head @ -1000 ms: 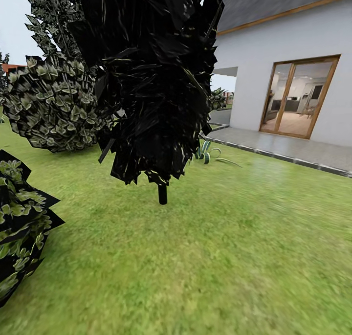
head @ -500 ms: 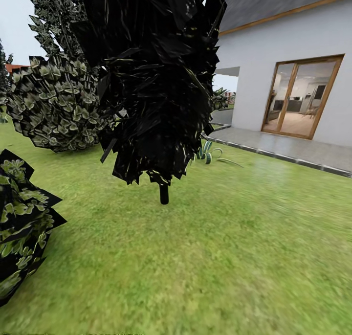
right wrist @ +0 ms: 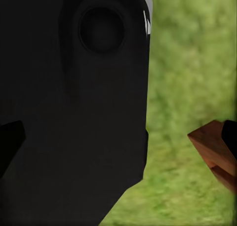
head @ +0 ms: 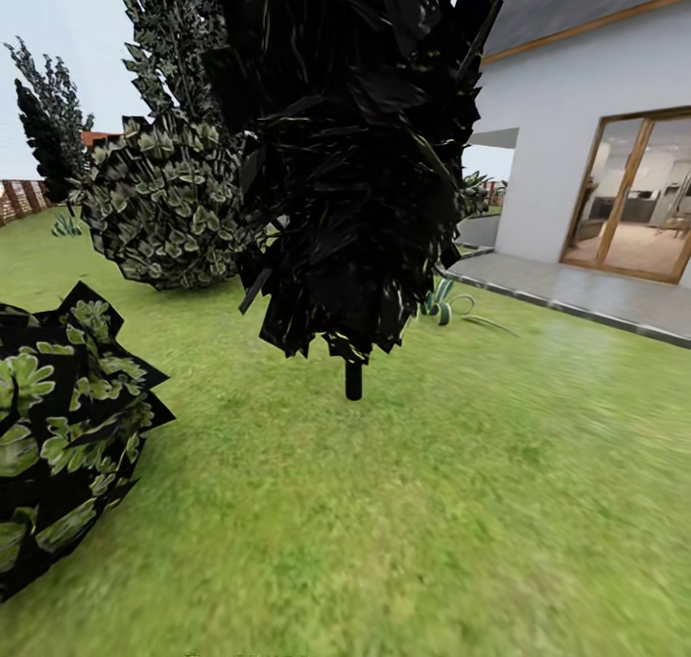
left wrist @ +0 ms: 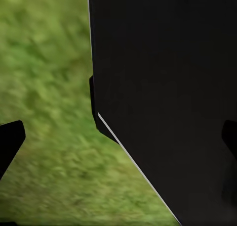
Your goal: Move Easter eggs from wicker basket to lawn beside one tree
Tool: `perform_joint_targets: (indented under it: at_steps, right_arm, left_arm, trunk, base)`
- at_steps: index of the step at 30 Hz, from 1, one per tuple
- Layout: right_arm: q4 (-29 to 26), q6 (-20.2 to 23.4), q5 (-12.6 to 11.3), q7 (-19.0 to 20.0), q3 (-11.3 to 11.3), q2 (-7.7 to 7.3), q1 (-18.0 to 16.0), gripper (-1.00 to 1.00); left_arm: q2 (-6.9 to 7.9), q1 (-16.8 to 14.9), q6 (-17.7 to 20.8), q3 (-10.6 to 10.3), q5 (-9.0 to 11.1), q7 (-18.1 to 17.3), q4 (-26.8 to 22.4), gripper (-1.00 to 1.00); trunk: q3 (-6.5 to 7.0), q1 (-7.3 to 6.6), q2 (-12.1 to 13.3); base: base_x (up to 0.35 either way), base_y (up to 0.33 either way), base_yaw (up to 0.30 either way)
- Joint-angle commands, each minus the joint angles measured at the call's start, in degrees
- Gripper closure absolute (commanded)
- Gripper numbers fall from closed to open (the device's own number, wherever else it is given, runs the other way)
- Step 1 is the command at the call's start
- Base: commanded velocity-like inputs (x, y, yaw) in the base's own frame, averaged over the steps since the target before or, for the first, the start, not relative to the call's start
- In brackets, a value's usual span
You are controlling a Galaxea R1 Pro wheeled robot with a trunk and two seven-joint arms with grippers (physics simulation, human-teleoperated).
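The head view looks over the lawn at an all-black tree with a thin black trunk, leafy bushes beside it and a white house with a paved patio; in each wrist view dark fingertips sit at the frame's edges, well apart, so the jaws look spread, with black robot body and blurred grass between them; a brown slatted piece lies by the right jaws; eggs and basket cannot be placed.

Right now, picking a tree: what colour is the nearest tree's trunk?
Black, like its crown; the trunk shows best in the head view.
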Motion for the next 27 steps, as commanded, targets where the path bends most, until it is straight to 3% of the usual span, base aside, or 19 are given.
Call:
perform_joint_targets:
  at_steps: [1, 10, 22, 27]
  right_arm:
    - [0.1, 0.0, 0.0, 0.0, 0.0, 0.00, -0.1, -1.00]
    - [0.1, 0.0, 0.1, 0.0, 0.1, 0.00, -0.1, -1.00]
    - [0.1, 0.0, 0.2, 0.0, 0.1, -0.07, -0.1, -1.00]
    - [0.2, 0.0, 0.2, 0.1, 0.1, -0.01, -0.1, -1.00]
  left_arm:
    - [0.00, 0.0, 0.0, 0.0, 0.0, 0.0, -0.1, -1.00]
    - [0.00, 0.0, 0.0, 0.0, 0.0, 0.0, -0.1, -1.00]
    - [0.00, 0.0, 0.0, 0.0, 0.0, 0.0, -0.1, -1.00]
    - [0.00, 0.0, 0.0, 0.0, -0.1, 0.0, -0.1, -1.00]
  trunk:
    - [-0.04, 0.00, 0.0]
    - [-0.04, 0.00, 0.0]
    - [-0.04, 0.00, 0.0]
    - [-0.12, 0.00, 0.0]
  base:
    - [0.000, 0.000, 0.263]
    - [0.000, 0.000, 0.203]
    - [0.000, 0.000, 0.008]
    - [0.000, 0.000, -0.176]
